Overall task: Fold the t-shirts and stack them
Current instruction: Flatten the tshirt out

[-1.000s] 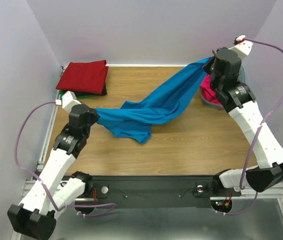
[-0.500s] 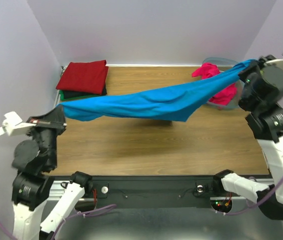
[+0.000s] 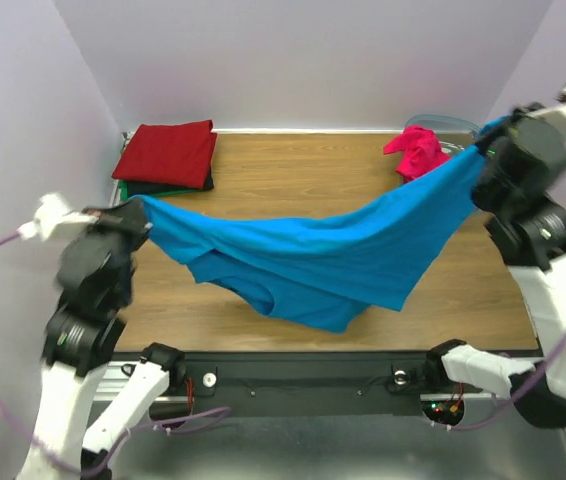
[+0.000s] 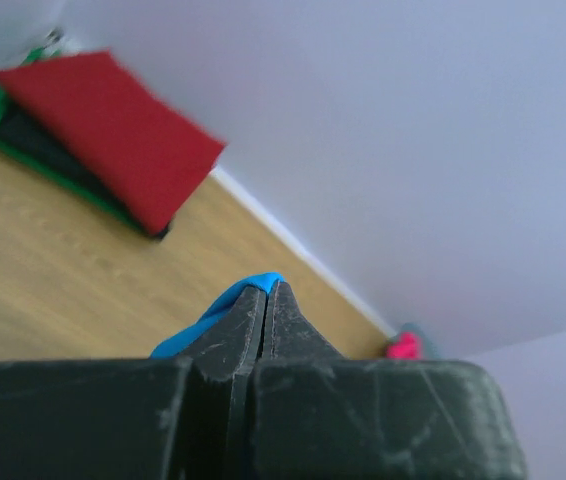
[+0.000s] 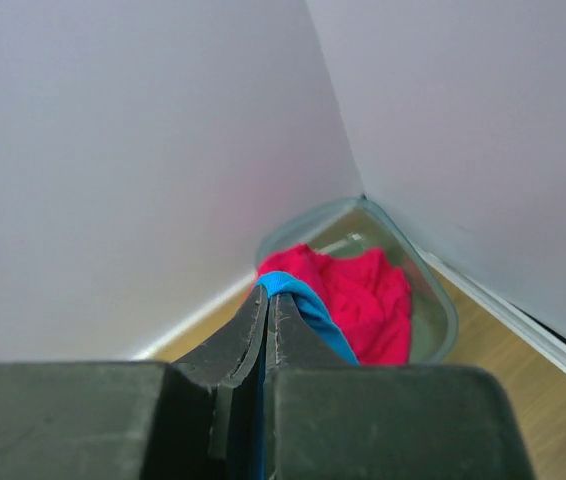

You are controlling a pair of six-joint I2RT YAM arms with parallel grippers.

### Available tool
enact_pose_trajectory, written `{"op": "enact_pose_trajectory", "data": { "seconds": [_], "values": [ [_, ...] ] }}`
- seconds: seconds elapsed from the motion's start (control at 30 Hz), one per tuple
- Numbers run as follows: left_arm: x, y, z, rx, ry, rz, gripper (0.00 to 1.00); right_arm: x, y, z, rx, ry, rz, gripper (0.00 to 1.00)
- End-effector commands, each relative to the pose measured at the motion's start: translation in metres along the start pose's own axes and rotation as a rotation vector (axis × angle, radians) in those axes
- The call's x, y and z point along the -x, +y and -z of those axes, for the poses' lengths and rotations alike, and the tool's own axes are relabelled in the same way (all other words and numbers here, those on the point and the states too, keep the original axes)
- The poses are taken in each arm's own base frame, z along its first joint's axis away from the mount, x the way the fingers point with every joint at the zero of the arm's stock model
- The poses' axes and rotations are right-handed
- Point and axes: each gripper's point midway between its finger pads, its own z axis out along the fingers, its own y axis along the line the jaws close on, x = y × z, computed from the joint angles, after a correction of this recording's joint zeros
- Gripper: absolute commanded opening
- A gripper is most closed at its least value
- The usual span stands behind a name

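Note:
A bright blue t-shirt hangs stretched in the air between both grippers, its middle sagging low over the table's front. My left gripper is shut on its left end; a blue edge shows at the closed tips in the left wrist view. My right gripper is shut on its right end, blue cloth pinched at the tips in the right wrist view. A magenta-pink t-shirt lies crumpled in the bin. A folded dark red t-shirt tops a stack with black and green ones at the back left.
The translucent blue-grey plastic bin stands at the back right corner. Purple-grey walls close the back and both sides. The wooden table has a white rail along its left edge and a black bar at the front.
Both arms stayed raised and apart. The blue shirt, stretched nearly taut half a second ago, now sags low and wider in the middle. The left gripper moved slightly inward.

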Motion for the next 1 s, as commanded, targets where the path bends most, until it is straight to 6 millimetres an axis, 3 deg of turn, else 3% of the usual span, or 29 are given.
{"op": "enact_pose_trajectory", "data": {
  "seconds": [0.0,0.07,0.1,0.17,0.2,0.23,0.27,0.3,0.33,0.37,0.43,0.5,0.53,0.57,0.6,0.67,0.7,0.73,0.8,0.9,0.93,0.97],
  "values": [
    [-0.099,0.061,-0.070,0.262,0.183,-0.145,0.00,-0.110,0.025,-0.043,-0.049,0.169,0.203,0.00],
    [-0.135,0.080,-0.088,0.300,0.270,-0.170,0.00,-0.160,0.037,-0.060,-0.003,0.270,0.252,0.00],
    [-0.159,0.110,-0.100,0.382,0.328,-0.206,0.00,-0.210,0.043,-0.076,-0.004,0.356,0.296,0.00],
    [-0.178,0.128,-0.112,0.414,0.393,-0.216,0.00,-0.263,0.053,-0.093,0.050,0.477,0.327,0.01],
    [-0.183,0.145,-0.122,0.467,0.425,-0.222,0.18,-0.279,0.057,-0.101,0.054,0.504,0.349,0.06],
    [-0.190,0.146,-0.124,0.459,0.472,-0.227,0.33,-0.309,0.063,-0.112,0.057,0.546,0.386,0.13],
    [-0.191,0.147,-0.127,0.468,0.480,-0.230,0.44,-0.316,0.066,-0.116,0.064,0.557,0.407,0.23],
    [-0.188,0.146,-0.132,0.472,0.469,-0.230,0.58,-0.326,0.069,-0.118,0.072,0.583,0.417,0.54],
    [-0.185,0.146,-0.131,0.473,0.462,-0.232,0.70,-0.325,0.072,-0.117,0.084,0.589,0.410,0.67],
    [-0.182,0.144,-0.133,0.463,0.446,-0.227,0.98,-0.326,0.073,-0.116,0.089,0.594,0.399,0.76],
    [-0.176,0.146,-0.128,0.465,0.413,-0.222,0.98,-0.316,0.072,-0.112,0.090,0.582,0.386,1.00],
    [-0.177,0.154,-0.121,0.478,0.411,-0.221,0.98,-0.308,0.067,-0.106,0.089,0.576,0.378,1.00],
    [-0.179,0.157,-0.118,0.484,0.413,-0.220,0.98,-0.291,0.066,-0.100,0.099,0.556,0.353,1.00],
    [-0.182,0.163,-0.115,0.496,0.421,-0.221,0.98,-0.287,0.065,-0.095,0.107,0.559,0.340,1.00],
    [-0.188,0.172,-0.108,0.514,0.436,-0.226,0.98,-0.299,0.052,-0.085,0.099,0.592,0.356,1.00],
    [-0.195,0.184,-0.104,0.534,0.444,-0.225,0.98,-0.300,0.042,-0.070,0.112,0.619,0.335,1.00],
    [-0.201,0.198,-0.097,0.563,0.458,-0.229,0.98,-0.285,0.040,-0.059,0.123,0.606,0.283,1.00],
    [-0.205,0.201,-0.098,0.555,0.464,-0.218,0.98,-0.307,0.023,-0.044,0.119,0.667,0.298,1.00],
    [-0.215,0.218,-0.094,0.574,0.496,-0.207,0.98,-0.316,0.001,-0.018,0.108,0.711,0.242,1.00],
    [-0.233,0.226,-0.092,0.553,0.562,-0.186,0.92,-0.328,-0.012,0.009,0.128,0.773,0.181,1.00],
    [-0.237,0.230,-0.091,0.557,0.574,-0.184,0.89,-0.320,-0.016,0.016,0.140,0.762,0.158,1.00],
    [-0.244,0.237,-0.090,0.568,0.593,-0.181,0.87,-0.335,-0.031,0.027,0.119,0.794,0.164,1.00]
  ]
}}
